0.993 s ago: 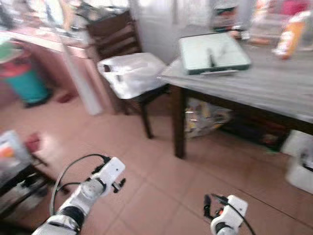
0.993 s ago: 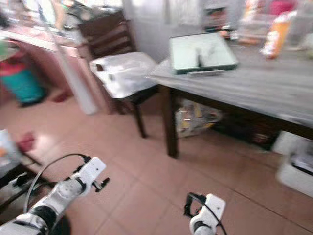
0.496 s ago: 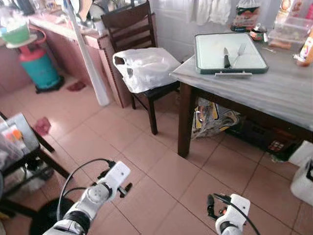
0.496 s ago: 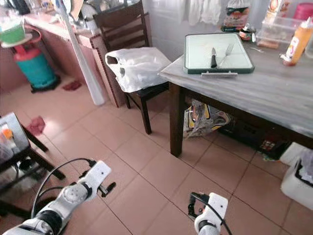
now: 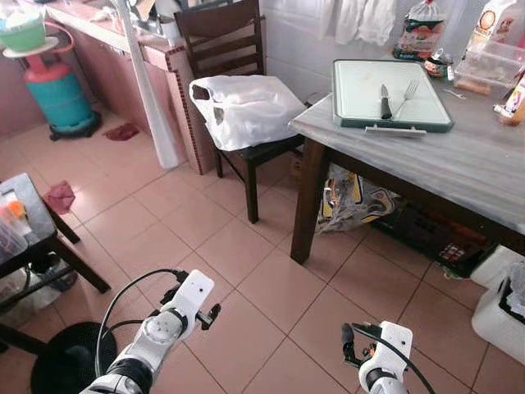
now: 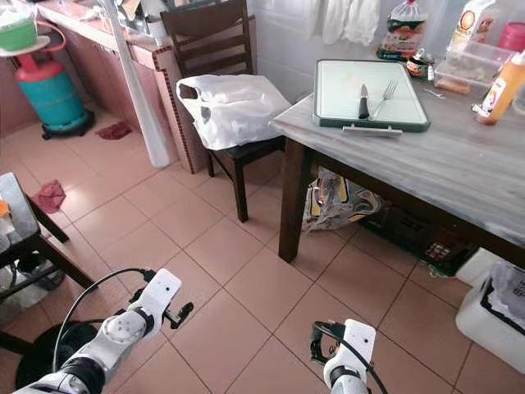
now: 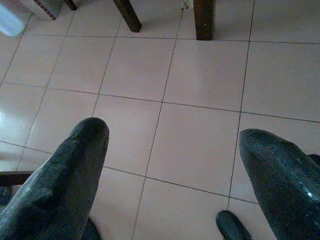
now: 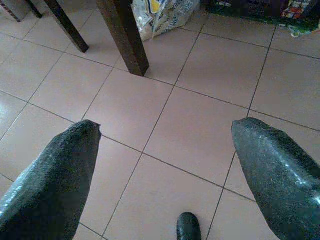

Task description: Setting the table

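- Your left gripper (image 7: 170, 175) and right gripper (image 8: 165, 175) hang low over the floor tiles, fingers spread, holding nothing.
- The knife (image 5: 385, 100) and fork (image 5: 407, 93) lie far ahead and up to the right, in the green tray (image 5: 349, 119) on the table (image 5: 459, 164) (long axes running away from you); your right arm looks nearer.

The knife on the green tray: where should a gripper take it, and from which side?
Probably by the black handle of the knife, the end nearer the table edge, coming from above: it lies flat on the tray, beside the fork.
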Controlling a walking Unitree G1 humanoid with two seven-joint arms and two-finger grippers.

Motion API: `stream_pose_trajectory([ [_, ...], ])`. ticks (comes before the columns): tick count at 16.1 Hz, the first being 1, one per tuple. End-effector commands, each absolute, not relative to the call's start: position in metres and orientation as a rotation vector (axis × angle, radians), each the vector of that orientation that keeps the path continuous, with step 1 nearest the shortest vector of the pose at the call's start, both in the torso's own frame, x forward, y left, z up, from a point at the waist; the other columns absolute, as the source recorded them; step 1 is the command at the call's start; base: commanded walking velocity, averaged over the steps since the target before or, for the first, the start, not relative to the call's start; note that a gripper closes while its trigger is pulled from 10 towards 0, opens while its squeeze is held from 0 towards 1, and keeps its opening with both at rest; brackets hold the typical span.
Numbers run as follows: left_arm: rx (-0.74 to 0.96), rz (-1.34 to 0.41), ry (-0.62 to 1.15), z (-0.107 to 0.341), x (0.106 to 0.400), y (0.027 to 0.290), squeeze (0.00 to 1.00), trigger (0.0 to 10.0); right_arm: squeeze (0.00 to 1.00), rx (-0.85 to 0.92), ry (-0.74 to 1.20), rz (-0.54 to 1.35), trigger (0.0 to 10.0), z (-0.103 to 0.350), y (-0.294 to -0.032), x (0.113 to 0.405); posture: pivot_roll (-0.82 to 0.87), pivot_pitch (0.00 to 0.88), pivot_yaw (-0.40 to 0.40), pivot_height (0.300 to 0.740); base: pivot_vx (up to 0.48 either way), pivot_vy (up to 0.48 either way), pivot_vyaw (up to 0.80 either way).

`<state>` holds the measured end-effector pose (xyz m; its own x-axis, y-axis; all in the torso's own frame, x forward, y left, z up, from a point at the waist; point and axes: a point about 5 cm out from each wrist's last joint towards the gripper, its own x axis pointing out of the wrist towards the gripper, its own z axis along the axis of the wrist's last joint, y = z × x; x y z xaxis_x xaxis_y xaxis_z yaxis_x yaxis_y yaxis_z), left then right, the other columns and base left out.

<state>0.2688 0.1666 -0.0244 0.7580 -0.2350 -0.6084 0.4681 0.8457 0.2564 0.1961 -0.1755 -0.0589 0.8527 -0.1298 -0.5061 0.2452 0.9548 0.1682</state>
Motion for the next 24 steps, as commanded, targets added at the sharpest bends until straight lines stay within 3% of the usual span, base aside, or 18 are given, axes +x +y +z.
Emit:
stream_pose_trajectory([
  [1,0.413,-0.378,0.614,-0.026,0.266,0.174,0.0,10.0,0.0,0.228,0.52,-0.188,10.0,-0.059,-0.174,0.196,0.22,0.05,-0.003,0.74,0.0,0.0,0.0],
  [6,0.423,-0.377,0.621,-0.029,0.261,0.18,0.0,10.0,0.0,0.237,0.529,-0.184,10.0,-0.061,-0.173,0.193,0.22,0.052,-0.011,0.74,0.0,0.0,0.0],
  [11,0.399,-0.389,0.617,-0.029,0.262,0.171,0.0,10.0,0.0,0.224,0.531,-0.182,10.0,-0.06,-0.178,0.192,0.21,0.048,-0.023,0.74,0.0,0.0,0.0],
  [24,0.308,-0.368,0.59,-0.023,0.269,0.162,0.0,10.0,0.0,0.163,0.439,-0.163,10.0,-0.046,-0.19,0.19,0.17,0.068,-0.063,0.74,0.0,-0.184,0.0],
])
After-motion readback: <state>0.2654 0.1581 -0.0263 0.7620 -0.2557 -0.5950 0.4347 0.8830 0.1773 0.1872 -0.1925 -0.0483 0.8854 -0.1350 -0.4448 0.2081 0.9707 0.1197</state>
